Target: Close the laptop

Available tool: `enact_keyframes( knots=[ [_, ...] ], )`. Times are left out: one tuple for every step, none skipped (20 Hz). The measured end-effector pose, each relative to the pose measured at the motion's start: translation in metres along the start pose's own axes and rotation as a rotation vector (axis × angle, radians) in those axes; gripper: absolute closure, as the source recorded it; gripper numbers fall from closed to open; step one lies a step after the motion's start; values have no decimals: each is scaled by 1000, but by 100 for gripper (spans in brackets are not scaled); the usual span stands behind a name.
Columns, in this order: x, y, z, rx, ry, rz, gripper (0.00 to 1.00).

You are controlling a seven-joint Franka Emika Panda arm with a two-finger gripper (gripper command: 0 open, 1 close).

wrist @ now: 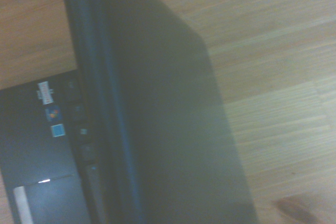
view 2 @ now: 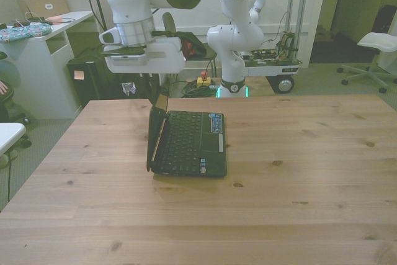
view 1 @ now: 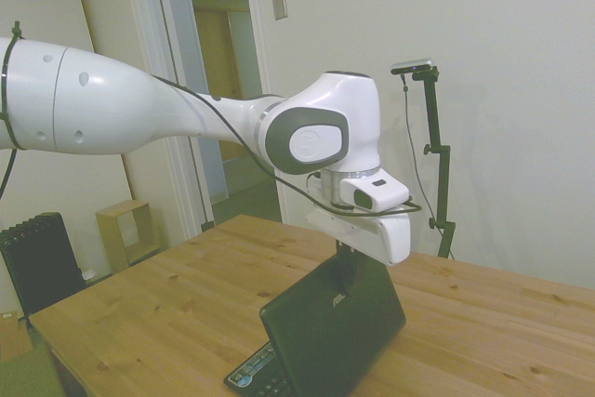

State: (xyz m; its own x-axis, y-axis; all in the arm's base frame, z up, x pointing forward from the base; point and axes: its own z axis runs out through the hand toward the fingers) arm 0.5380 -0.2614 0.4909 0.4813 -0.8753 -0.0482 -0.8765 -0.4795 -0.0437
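Though blurred, laptop (wrist: pixel 157 129) stickers (wrist: pixel 52 114) at wrist.

Black laptop (view 1: pixel 335 323), coloured stickers; light wood table (view 2: pixel 298 178).
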Motion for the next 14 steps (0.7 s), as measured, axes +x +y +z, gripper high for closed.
enact_keyframes(
  knots=[
    [-8,-10,3,-2,-4,-6,100],
    [-18,-21,6,-2,-7,-14,100],
    [-28,-32,11,-3,-10,-22,100],
    [-37,-42,15,-6,-14,-29,100],
    [-46,-51,21,-9,-16,-34,100],
    [-52,-57,28,-14,-21,-36,100],
    [-57,-60,37,-20,-27,-37,100],
    [-60,-60,49,-29,-36,-37,100],
    [-61,-60,61,-38,-44,-35,100],
    [-62,-59,71,-46,-50,-33,100],
    [-63,-59,80,-53,-55,-31,100],
    [-64,-59,84,-56,-57,-30,100],
    [-65,-62,85,-54,-53,-33,100],
    [-69,-66,81,-50,-43,-40,100]
  ],
)
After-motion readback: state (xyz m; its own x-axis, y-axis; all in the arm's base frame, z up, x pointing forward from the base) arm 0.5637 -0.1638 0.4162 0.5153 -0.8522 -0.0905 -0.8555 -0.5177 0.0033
